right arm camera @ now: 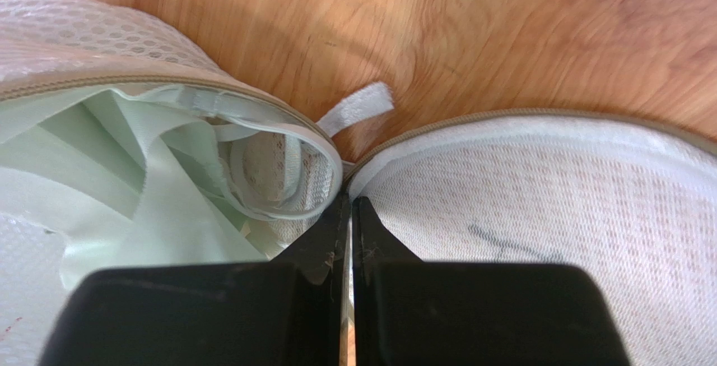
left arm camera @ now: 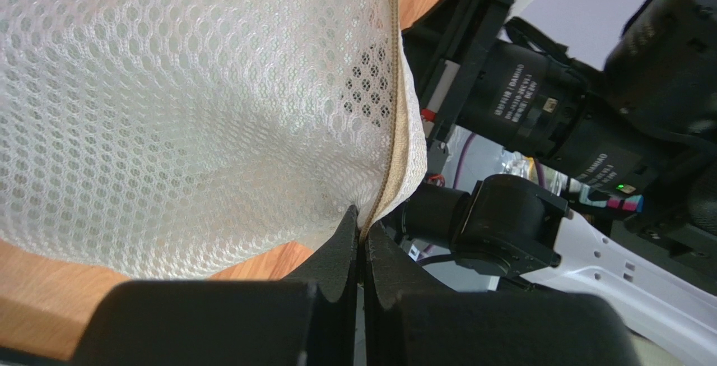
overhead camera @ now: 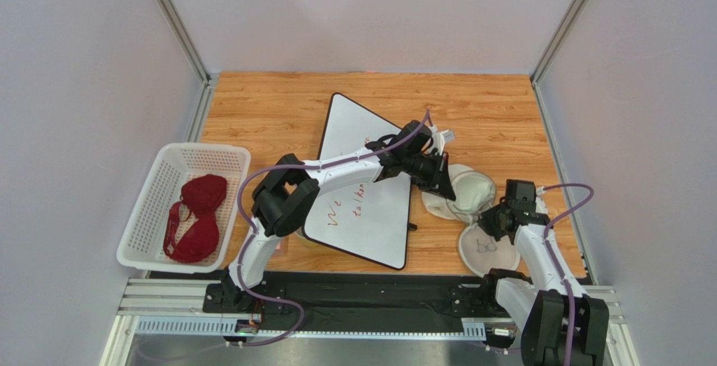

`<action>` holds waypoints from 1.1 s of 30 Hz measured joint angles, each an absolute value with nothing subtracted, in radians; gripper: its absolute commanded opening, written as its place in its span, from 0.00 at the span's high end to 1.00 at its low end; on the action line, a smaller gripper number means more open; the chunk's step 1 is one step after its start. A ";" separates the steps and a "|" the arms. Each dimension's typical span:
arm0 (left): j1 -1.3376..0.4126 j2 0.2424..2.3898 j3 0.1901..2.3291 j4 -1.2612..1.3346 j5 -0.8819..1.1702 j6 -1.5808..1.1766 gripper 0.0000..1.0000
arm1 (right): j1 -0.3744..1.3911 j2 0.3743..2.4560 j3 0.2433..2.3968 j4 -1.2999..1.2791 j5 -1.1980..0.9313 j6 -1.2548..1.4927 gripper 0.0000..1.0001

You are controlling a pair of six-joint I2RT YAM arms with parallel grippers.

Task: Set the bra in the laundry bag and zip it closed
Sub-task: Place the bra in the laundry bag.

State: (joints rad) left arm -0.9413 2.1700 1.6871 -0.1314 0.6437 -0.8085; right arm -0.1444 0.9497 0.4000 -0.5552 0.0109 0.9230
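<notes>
Bra (overhead camera: 198,215) lies in basket (overhead camera: 150,196); laundry bag (overhead camera: 473,188) lies unzipped.

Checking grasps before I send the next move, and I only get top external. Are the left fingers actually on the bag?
Observer: Yes. The left fingers are shut on the laundry bag, at its zipper edge.
Operator: Right side?
Observer: The right fingers are shut exactly where the lid meets the bag's rim. I can't tell if fabric is pinched.
Operator: Anything inside the bag?
Observer: A pale green garment shows through the opening.
</notes>
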 measured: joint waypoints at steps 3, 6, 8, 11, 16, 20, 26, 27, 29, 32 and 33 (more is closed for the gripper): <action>-0.942 2.131 1.666 -0.165 0.606 -0.782 0.84 | -0.110 0.904 0.466 -0.647 0.062 0.868 1.00; -0.942 2.080 1.643 -0.192 0.562 -0.751 0.61 | -0.078 0.850 0.562 -0.716 0.099 0.811 1.00; -0.941 2.039 1.637 -0.215 0.516 -0.729 0.50 | -0.072 0.838 0.610 -0.731 0.105 0.778 1.00; -0.941 1.977 1.635 -0.252 0.441 -0.684 0.51 | -0.067 0.849 0.632 -0.738 0.105 0.739 1.00; -0.941 1.918 1.726 -0.324 0.380 -0.628 0.81 | -0.060 0.900 0.643 -0.784 0.104 0.687 1.00; -0.944 1.974 1.887 -0.324 0.413 -0.626 1.00 | -0.059 0.902 0.696 -0.813 0.098 0.662 1.00; -0.984 2.129 1.998 -0.320 0.435 -0.624 1.00 | -0.059 0.901 0.741 -0.816 0.078 0.653 1.00; -0.989 2.152 2.003 -0.326 0.434 -0.624 1.00 | -0.059 0.901 0.743 -0.816 0.077 0.653 1.00; -1.001 2.204 2.004 -0.339 0.424 -0.623 1.00 | -0.057 0.901 0.749 -0.822 0.070 0.653 1.00; -1.013 2.273 2.004 -0.362 0.390 -0.621 1.00 | -0.056 0.902 0.763 -0.827 0.064 0.653 1.00; -1.013 2.289 2.004 -0.363 0.388 -0.622 1.00 | -0.056 0.902 0.768 -0.828 0.060 0.653 1.00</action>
